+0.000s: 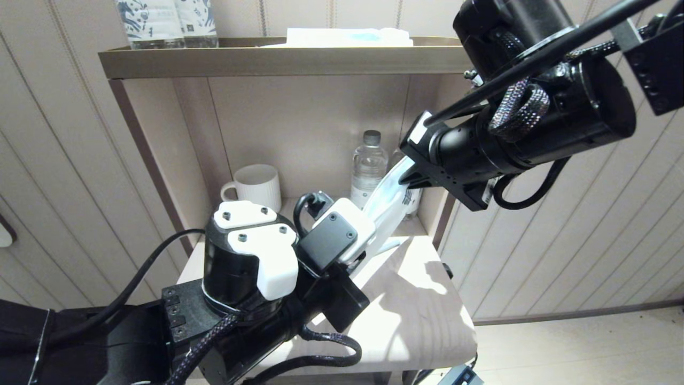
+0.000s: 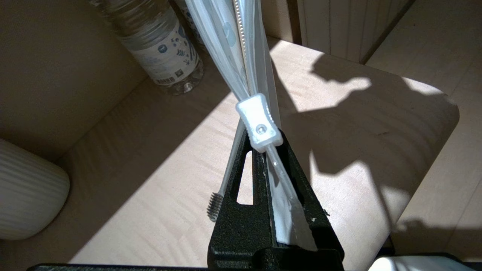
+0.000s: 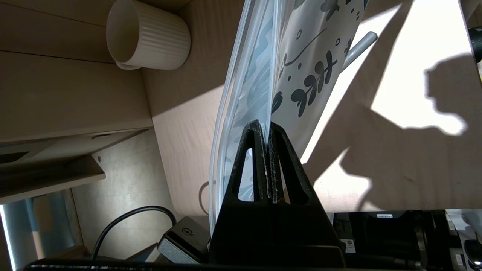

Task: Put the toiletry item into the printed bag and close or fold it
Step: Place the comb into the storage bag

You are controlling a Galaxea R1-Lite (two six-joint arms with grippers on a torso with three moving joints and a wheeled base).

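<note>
A pale wooden shelf surface [image 1: 417, 299] with rounded front corners is seen, lit in patches by sunlight. A ribbed white mug [image 1: 256, 187] and a clear water bottle [image 1: 368, 168] are set at its back, apart from each other.

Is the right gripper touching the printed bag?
Touching. The right wrist view shows the right gripper with jaws shut on the printed bag edge.

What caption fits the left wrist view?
Left gripper shut on the printed bag near its slider, toothbrush alongside.
</note>
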